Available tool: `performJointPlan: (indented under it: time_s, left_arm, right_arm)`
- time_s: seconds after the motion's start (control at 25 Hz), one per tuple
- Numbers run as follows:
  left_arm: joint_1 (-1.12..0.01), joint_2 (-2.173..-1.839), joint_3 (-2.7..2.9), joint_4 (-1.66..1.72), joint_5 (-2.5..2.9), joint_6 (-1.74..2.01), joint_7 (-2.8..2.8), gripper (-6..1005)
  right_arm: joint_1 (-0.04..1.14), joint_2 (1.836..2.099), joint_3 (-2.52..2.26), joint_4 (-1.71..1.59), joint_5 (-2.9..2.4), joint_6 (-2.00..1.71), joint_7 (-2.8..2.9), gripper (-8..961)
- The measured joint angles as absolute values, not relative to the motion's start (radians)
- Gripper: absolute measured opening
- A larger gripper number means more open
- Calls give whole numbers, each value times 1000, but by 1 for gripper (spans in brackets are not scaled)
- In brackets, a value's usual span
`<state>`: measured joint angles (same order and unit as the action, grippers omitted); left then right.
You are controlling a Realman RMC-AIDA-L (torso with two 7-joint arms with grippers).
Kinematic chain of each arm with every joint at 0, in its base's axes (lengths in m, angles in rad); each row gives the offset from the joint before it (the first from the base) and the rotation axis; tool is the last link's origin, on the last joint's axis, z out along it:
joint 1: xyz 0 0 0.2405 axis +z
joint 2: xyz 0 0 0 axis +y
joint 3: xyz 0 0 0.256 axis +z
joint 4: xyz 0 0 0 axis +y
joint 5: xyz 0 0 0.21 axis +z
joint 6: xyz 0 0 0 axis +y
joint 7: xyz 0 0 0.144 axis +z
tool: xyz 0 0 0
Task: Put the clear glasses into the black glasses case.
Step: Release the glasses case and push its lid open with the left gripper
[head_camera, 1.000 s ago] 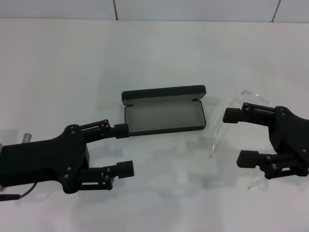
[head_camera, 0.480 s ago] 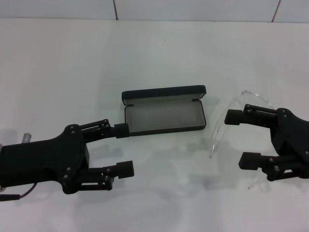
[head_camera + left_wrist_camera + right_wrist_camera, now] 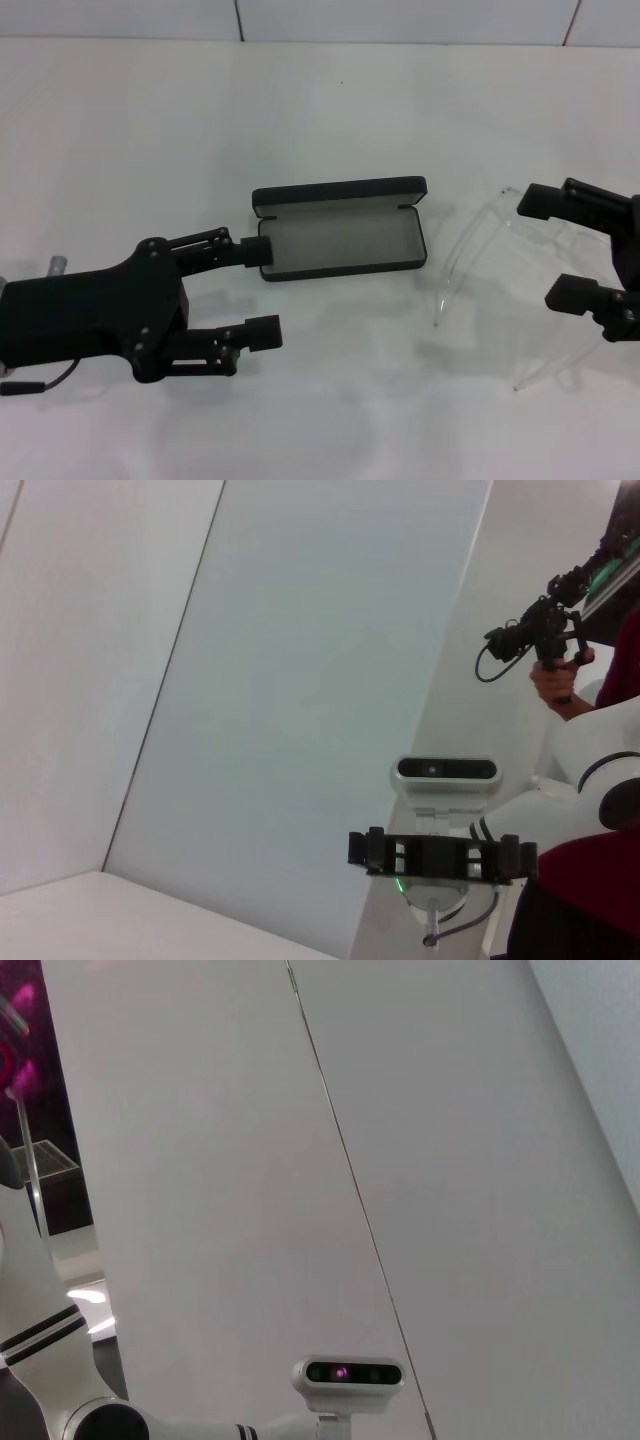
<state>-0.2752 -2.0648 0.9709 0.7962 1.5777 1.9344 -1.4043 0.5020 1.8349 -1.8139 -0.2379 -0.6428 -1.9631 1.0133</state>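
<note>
Black glasses case [image 3: 340, 232] (one, open), clear glasses [image 3: 470, 255] beside; left gripper [image 3: 259, 292] and right gripper [image 3: 556, 247] spread.

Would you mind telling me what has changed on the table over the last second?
The right tool drew back to the robot's right, away from the glasses, open and holding nothing. The left tool edged forward, its upper finger now at the near left corner of the case. The glasses and the open case lie where they were.
</note>
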Motion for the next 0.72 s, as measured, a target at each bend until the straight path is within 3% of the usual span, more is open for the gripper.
performJointPlan:
  time_s: [0.72]
  left_arm:
    - [-293, -2065, 971, 791, 1561, 1932, -1403, 817]
  right_arm:
    - [505, 1827, -1788, -246, -688, -1969, 1002, 873]
